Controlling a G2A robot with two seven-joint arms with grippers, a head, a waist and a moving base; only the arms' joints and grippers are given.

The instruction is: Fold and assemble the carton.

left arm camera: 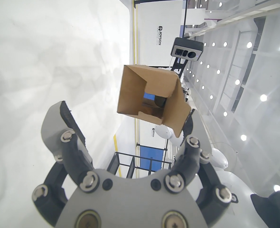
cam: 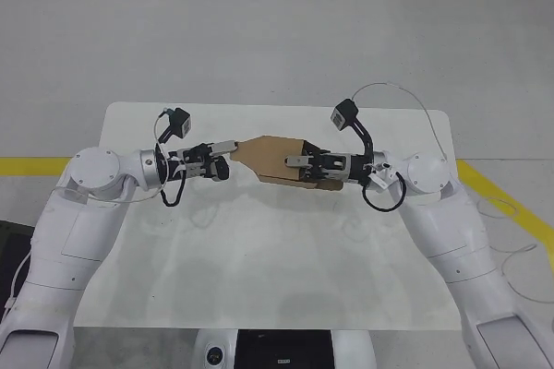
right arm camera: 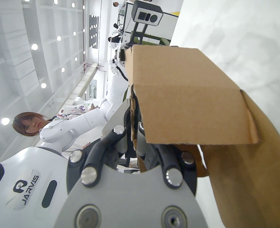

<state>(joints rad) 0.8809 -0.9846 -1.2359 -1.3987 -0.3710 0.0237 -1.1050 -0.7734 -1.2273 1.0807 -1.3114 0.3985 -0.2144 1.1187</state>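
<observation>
A brown carton (cam: 272, 157) is held in the air over the middle of the white table (cam: 258, 267), partly opened into a tube with loose end flaps. My right gripper (cam: 297, 167) is shut on one wall of the carton (right arm camera: 182, 96), and in the right wrist view the cardboard edge runs between its fingers (right arm camera: 127, 119). My left gripper (cam: 229, 159) is open at the carton's opposite, pointed end. In the left wrist view the hollow carton (left arm camera: 135, 91) lies ahead of the left gripper (left arm camera: 127, 111), and one flap tip rests against a finger (left arm camera: 189, 129).
The table's near half (cam: 258, 304) lies bare below the arms. Yellow floor tape (cam: 18, 166) runs past both sides of the table. Loose cables (cam: 526, 267) lie on the floor at the right. Beyond the carton is the other arm's wrist camera (left arm camera: 187, 49).
</observation>
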